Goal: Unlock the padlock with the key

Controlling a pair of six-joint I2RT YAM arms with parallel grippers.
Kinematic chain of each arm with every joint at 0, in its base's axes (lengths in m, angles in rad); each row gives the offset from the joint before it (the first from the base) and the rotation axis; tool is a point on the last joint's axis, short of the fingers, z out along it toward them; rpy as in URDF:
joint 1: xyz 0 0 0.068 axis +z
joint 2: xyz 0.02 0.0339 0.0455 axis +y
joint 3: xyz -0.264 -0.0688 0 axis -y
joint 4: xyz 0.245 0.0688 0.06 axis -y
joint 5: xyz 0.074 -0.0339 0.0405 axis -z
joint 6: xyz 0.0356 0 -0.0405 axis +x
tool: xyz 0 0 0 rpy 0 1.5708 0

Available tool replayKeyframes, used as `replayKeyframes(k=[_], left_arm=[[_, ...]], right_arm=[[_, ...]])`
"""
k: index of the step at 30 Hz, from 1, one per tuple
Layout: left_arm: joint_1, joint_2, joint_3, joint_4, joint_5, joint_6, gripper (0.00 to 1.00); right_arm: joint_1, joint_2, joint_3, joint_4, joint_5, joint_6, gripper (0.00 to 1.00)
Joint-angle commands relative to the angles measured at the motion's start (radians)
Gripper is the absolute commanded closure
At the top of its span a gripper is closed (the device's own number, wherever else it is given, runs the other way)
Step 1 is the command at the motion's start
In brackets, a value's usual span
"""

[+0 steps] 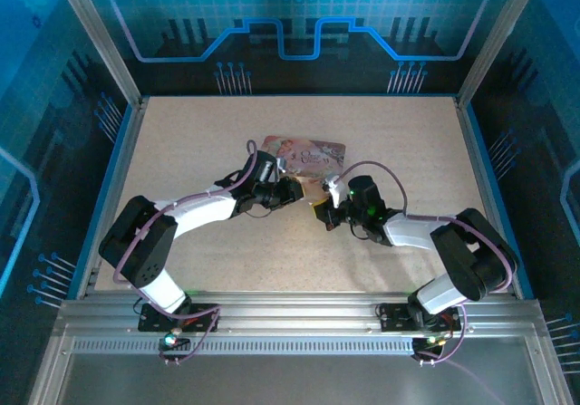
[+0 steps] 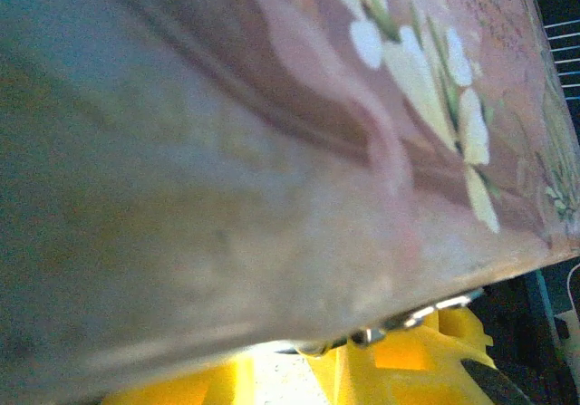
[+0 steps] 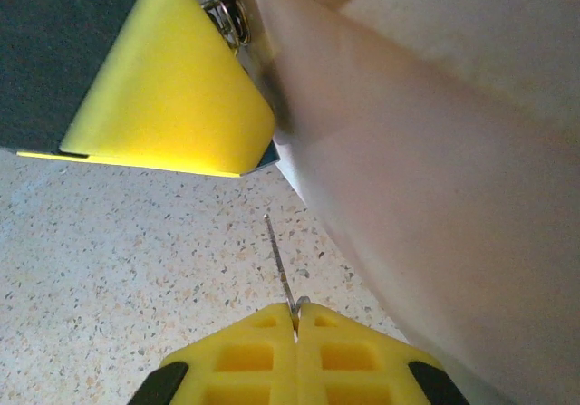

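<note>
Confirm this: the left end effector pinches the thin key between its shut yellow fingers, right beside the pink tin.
Wrong arm. It is the right end effector that pinches the thin key between its shut yellow fingers, right beside the pink tin; the right wrist view shows it.

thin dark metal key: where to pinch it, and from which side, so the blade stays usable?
Pinch its rear end, coming from behind along its length. The thin dark metal key is a narrow sliver, so a hold further forward would likely cover the working tip. The right gripper is shut on it this way, shaft projecting straight ahead beside the pink printed tin.
</note>
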Motion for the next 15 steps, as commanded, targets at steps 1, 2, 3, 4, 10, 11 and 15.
replayKeyframes(k=[1, 2, 3, 4, 10, 11, 15], left_arm=[[-0.007, -0.045, 0.041, 0.015, 0.042, -0.043, 0.80], [-0.008, -0.044, 0.041, 0.016, 0.042, -0.044, 0.80], [-0.009, -0.043, 0.042, 0.019, 0.041, -0.044, 0.81], [-0.010, -0.044, 0.041, 0.019, 0.040, -0.046, 0.81], [-0.014, -0.040, 0.045, 0.018, 0.041, -0.047, 0.81], [-0.014, -0.040, 0.044, 0.019, 0.042, -0.046, 0.81], [-0.014, -0.040, 0.042, 0.016, 0.042, -0.044, 0.81]], right_arm=[[0.016, 0.012, 0.000, 0.025, 0.022, 0.022, 1.00], [0.019, 0.013, 0.004, 0.029, 0.020, 0.022, 1.00], [0.021, 0.016, 0.005, 0.035, 0.015, 0.024, 1.00], [0.021, 0.019, 0.006, 0.040, 0.011, 0.026, 1.00], [0.028, 0.036, 0.014, 0.066, -0.002, 0.036, 1.00], [0.028, 0.038, 0.014, 0.069, -0.005, 0.037, 1.00], [0.029, 0.040, 0.014, 0.089, -0.008, 0.043, 1.00]])
